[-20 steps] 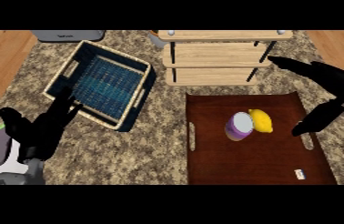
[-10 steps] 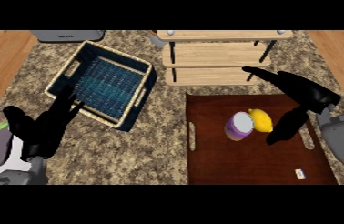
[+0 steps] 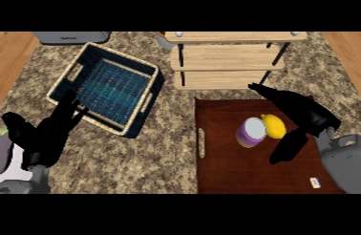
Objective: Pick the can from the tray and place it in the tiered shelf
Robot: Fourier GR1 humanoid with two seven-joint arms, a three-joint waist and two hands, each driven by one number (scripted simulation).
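So the can (image 3: 250, 132) stands upright mid-tray (image 3: 233, 172), with a lemon (image 3: 273, 125) tucked right against its right side. The right robot hand (image 3: 300, 112) hovers just right of both, spread wide open with nothing in it. Tricky bit imo: the lemon sits between the palm and the can, so a straight sideways grab probably nudges it. I'd come in from above or from the near side, thumb on one side and fingers on the other, then close. The tiered shelf (image 3: 229, 62) is just beyond the tray, so it's a short carry. The left robot hand (image 3: 46, 136) rests open over the surface (image 3: 169, 148) near the basket (image 3: 124, 57).
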